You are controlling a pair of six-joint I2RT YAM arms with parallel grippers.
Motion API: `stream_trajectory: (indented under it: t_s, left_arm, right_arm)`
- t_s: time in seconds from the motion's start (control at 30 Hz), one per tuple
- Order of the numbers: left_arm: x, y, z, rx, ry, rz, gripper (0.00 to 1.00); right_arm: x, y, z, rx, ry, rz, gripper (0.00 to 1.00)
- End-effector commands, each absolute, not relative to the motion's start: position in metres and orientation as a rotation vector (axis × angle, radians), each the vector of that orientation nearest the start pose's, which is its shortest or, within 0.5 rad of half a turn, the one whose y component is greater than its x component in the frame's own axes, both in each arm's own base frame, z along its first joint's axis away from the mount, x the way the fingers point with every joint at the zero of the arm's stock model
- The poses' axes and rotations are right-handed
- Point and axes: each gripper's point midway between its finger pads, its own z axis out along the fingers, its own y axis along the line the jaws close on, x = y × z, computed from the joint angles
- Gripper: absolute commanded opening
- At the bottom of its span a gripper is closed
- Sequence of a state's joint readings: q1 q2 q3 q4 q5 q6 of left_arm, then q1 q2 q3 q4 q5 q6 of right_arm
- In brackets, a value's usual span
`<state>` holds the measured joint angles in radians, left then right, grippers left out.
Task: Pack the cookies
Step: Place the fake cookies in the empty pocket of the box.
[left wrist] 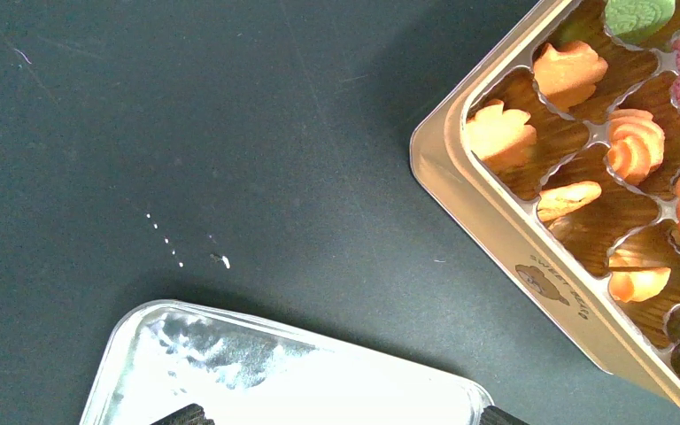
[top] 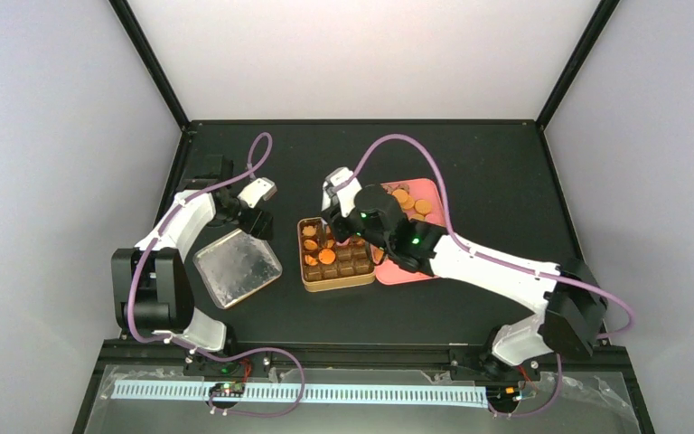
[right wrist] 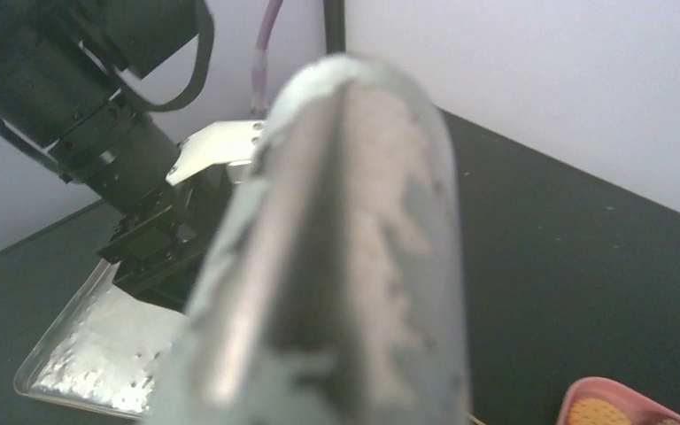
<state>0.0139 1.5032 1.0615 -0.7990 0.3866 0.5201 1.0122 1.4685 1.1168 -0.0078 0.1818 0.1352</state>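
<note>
My left gripper [left wrist: 341,414] stands open: only the 2 dark fingertips [left wrist: 181,414] show, wide apart, with the silver lid [left wrist: 301,381] lying flat directly beneath them. Ahead of those jaws is bare black table [left wrist: 186,133] with a few white specks. Ahead and to their right sits a corner of the brown tin [left wrist: 496,230].

The cookies [left wrist: 567,71] sit in its compartments. From this wrist I count 6 orange, 1 green and 1 pink, each in its own cell. On the tin's gold rim a small bear-like mark is printed beside the word "SWEET"; the second word is too small for me to read.

My right gripper [top: 336,221] hangs over the tin's far end and is closed on the metal tongs [right wrist: 345,266]. Its fingers themselves are hidden. The tongs stand out straight from the jaws, blurred, and fill most of that wrist view. Past them on the left I see the left arm [right wrist: 97,88] and the lid.

Just to the right of the right jaws lies a pink plate [top: 405,274] carrying more orange cookies. The right arm [top: 470,262] crosses over part of the plate and part of the tin.
</note>
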Motion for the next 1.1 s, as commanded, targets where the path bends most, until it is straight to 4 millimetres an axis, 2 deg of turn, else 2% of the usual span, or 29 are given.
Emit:
stream_trajectory:
  t_s: [0.0,0.17,0.37,0.47,0.8,1.07]
  left_arm:
    - [0.327,-0.06,0.115,0.759,2.561,-0.394,0.81]
    - [0.328,-0.061,0.116,0.754,2.558,-0.403,0.81]
    - [0.326,-0.058,0.116,0.761,2.559,-0.38,0.81]
    - [0.326,-0.058,0.116,0.759,2.559,-0.381,0.81]
    - [0.327,-0.058,0.115,0.754,2.562,-0.388,0.81]
    - [0.328,-0.058,0.117,0.754,2.557,-0.384,0.81]
  right_arm:
    - [0.28,0.356,0.301,-0.629,1.748,0.584,0.37]
    - [0.264,0.376,0.292,-0.719,1.758,0.673,0.35]
    - [0.248,0.408,0.271,-0.818,1.78,0.689,0.35]
    - [0.246,0.417,0.261,-0.851,1.794,0.663,0.35]
    - [0.258,0.417,0.244,-0.859,1.816,0.56,0.34]
    - [0.261,0.423,0.241,-0.874,1.815,0.545,0.33]
